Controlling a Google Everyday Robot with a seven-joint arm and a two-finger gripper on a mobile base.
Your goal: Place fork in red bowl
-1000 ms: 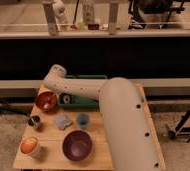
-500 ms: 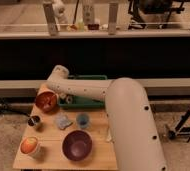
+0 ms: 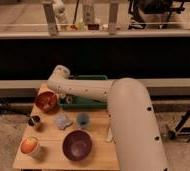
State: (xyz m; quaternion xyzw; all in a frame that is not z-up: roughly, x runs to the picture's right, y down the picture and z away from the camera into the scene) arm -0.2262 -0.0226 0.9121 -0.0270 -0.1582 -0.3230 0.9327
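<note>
The gripper (image 3: 52,95) is at the left rear of the wooden surface (image 3: 50,152), just behind and right of the red bowl (image 3: 41,103), higher than its opening. Whether it is apart, together or clamped on anything cannot be told. A pale grey patch shows inside the bowl below the gripper, but what it is cannot be made out. The fork cannot be identified.

The red bowl stands near the surface's left rear corner, just left of a green tray (image 3: 90,104). The white arm (image 3: 133,120) comes in from the lower right, passes over the tray and bends down at its end near the bowl.

Other items:
- A small dark cup (image 3: 34,121) stands in front of the red bowl.
- A crumpled grey-blue item (image 3: 63,121) lies beside a small blue cup (image 3: 82,119) near the centre.
- A purple bowl (image 3: 77,145) sits at the front centre.
- An orange-and-white cup (image 3: 30,146) stands at the front left corner, well apart from the red bowl.
</note>
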